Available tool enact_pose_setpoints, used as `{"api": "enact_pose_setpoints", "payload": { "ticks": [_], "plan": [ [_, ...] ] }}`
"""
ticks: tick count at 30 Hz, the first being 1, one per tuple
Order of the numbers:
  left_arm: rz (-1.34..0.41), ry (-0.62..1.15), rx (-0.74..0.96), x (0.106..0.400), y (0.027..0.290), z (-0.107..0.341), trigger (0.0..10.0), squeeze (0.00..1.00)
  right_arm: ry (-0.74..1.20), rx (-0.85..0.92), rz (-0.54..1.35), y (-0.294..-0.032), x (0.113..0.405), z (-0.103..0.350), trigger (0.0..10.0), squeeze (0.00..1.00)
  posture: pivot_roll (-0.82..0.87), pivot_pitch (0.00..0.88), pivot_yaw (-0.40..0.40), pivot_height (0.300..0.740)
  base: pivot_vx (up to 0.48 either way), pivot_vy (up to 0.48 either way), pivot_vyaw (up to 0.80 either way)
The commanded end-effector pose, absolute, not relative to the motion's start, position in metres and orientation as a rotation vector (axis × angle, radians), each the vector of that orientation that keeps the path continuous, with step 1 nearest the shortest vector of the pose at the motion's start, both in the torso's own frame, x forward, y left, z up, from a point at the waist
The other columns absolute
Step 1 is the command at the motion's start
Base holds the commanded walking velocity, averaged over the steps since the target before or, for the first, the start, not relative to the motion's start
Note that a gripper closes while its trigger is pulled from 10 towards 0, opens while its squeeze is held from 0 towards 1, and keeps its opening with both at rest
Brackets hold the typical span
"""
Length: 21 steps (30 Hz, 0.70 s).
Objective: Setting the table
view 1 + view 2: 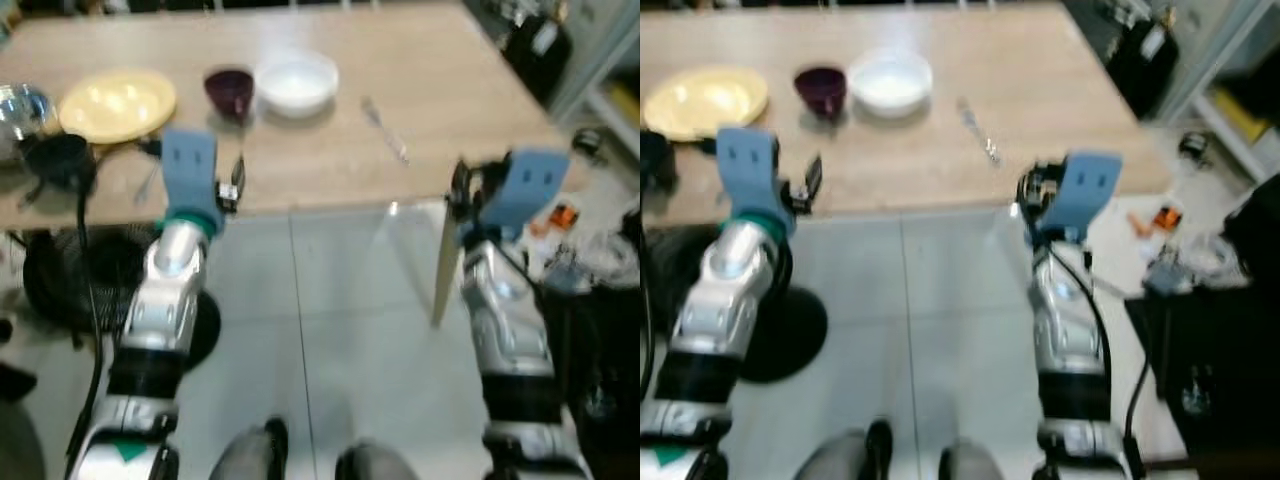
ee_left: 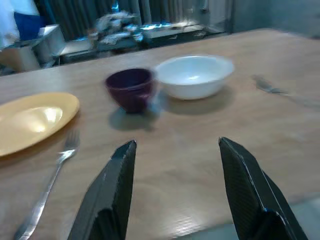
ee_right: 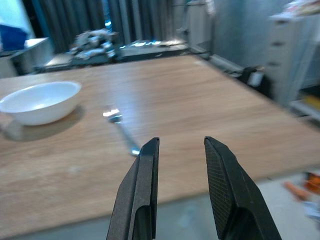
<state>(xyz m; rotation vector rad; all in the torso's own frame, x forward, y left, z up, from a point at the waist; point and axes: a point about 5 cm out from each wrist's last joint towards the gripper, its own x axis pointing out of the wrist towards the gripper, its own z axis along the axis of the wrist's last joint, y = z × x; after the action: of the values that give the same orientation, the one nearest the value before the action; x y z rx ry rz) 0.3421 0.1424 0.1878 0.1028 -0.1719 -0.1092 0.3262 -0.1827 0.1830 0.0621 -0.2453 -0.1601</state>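
Nearest are the robot's two silver arms, both raised toward the near edge of a wooden table over a grey tiled floor. The left gripper hovers at that edge with its two black fingers spread wide and nothing between them. Just beyond its fingertips, on the robot's left, a fork lies on the wood, its tines pointing toward a yellow plate and lying just beside the plate's rim. Farther on, almost straight ahead of the left gripper, stands a dark purple cup, and just beside it on the right a white bowl; cup and bowl look close to touching, though the blur leaves that unsure. The right gripper is held at the table's near edge too, well to the right, its fingers parted by a narrower gap and holding nothing. Ahead of it, a little to its left, a second fork lies alone on bare wood, apart from the fingertips and apart from the white bowl farther back on the left. At the table's far left end sit a dark round object and something shiny, both too blurred to name. To the right of the table, dark clutter sits on the floor.
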Motion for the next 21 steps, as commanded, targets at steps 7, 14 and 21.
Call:
{"api": "enact_pose_setpoints", "payload": {
  "ticks": [7,14,21],
  "plan": [
    [-0.097,-0.162,0.117,0.3416,0.1467,0.1848,10.0,0.0,-0.246,0.069,-0.165,-0.1816,0.3246,0.1814,10.0,0.0,0.0,0.0,0.044,0.74,-0.417,0.0,0.0],
    [-0.1,-0.164,0.119,0.342,0.146,0.1855,10.0,0.0,-0.244,0.07,-0.169,-0.1822,0.3242,0.1805,10.0,0.0,0.0,0.0,0.049,0.74,-0.421,0.0,0.0],
    [-0.101,-0.166,0.12,0.3426,0.1462,0.1862,10.0,0.0,-0.245,0.071,-0.172,-0.1824,0.3244,0.1806,10.0,0.0,0.0,0.0,0.05,0.74,-0.422,0.0,0.0]
  ]
}}
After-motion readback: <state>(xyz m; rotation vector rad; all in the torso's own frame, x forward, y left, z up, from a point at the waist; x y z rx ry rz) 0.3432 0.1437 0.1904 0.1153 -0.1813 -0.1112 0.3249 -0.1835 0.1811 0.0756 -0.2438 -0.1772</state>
